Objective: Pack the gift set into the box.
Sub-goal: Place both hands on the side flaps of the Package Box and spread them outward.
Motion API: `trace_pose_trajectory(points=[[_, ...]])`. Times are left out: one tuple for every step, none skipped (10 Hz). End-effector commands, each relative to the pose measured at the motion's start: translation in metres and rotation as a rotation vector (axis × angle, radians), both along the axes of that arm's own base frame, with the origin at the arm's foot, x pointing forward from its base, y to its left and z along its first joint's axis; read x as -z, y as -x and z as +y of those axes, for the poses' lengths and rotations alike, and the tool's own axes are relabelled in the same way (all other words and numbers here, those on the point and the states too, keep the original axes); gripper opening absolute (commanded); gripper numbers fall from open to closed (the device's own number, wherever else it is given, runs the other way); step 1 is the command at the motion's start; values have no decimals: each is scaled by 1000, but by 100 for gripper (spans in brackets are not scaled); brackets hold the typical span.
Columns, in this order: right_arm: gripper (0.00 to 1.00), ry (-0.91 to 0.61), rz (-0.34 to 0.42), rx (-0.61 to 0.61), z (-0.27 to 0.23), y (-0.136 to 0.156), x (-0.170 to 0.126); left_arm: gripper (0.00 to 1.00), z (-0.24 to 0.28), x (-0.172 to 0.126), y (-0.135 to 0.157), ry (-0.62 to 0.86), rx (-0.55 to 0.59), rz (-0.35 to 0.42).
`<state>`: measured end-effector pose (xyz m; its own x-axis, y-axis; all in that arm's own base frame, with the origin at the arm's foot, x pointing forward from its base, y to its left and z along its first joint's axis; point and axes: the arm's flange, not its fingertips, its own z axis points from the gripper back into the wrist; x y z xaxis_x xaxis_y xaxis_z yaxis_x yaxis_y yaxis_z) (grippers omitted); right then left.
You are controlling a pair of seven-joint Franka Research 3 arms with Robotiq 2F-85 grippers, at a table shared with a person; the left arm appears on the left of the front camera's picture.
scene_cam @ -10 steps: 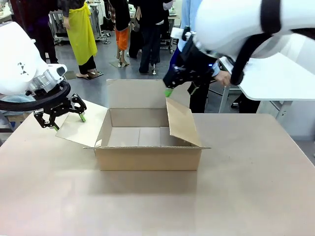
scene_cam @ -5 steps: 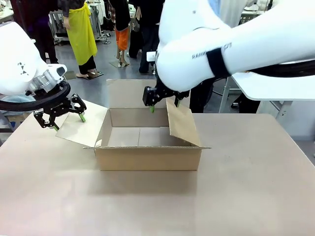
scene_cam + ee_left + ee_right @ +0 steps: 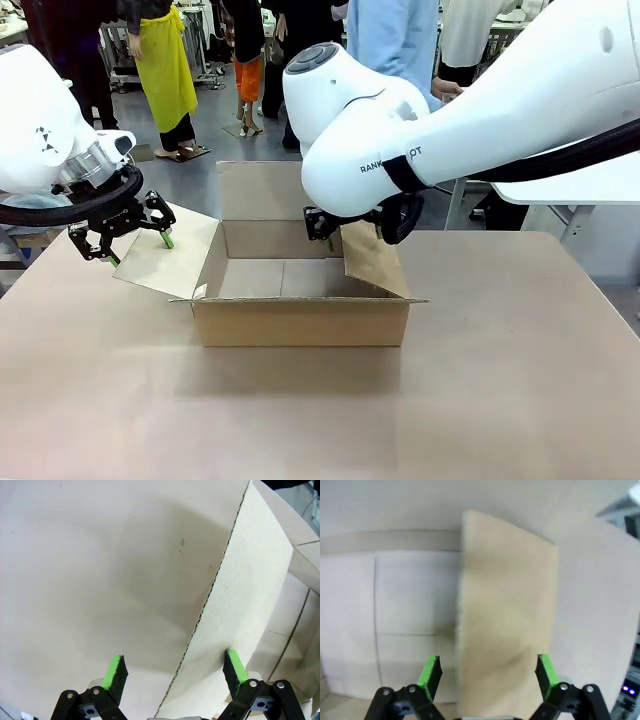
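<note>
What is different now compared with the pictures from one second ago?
The right gripper came left and down to the box, now open astride the right flap. Nothing was gripped. The left gripper, open at the left flap, stayed.

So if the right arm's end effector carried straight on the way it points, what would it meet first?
Most likely the raised right flap of the brown corrugated cardboard box: its edge lies between the open fingers of the right end effector. Depth is unclear.
</note>
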<state>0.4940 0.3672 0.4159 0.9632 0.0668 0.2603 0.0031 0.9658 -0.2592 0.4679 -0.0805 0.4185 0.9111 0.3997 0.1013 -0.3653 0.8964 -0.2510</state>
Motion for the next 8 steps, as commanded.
trace_pose_trajectory(points=[[100,103,-87,95,-9,-5,-21,100,0,-2,0,-18,-15,-7],[100,110,-96,106,-23,-8,-30,100,0,-2,0,-18,-15,-7],[100,88,-74,106,-37,-11,-38,100,0,-2,0,-18,-15,-7],[100,67,-61,123,-56,-14,-47,100,0,-2,0,-18,-15,-7],[100,43,-44,140,-76,-17,-55,100,0,-2,0,-18,-15,-7],[100,25,-6,157,-102,-21,-61,100,0,-2,0,-18,-15,-7],[100,-30,31,160,-128,-24,-64,100,0,-2,0,-18,-15,-7],[100,-102,44,167,-157,-27,-68,100,0,-2,0,-18,-15,-7]])
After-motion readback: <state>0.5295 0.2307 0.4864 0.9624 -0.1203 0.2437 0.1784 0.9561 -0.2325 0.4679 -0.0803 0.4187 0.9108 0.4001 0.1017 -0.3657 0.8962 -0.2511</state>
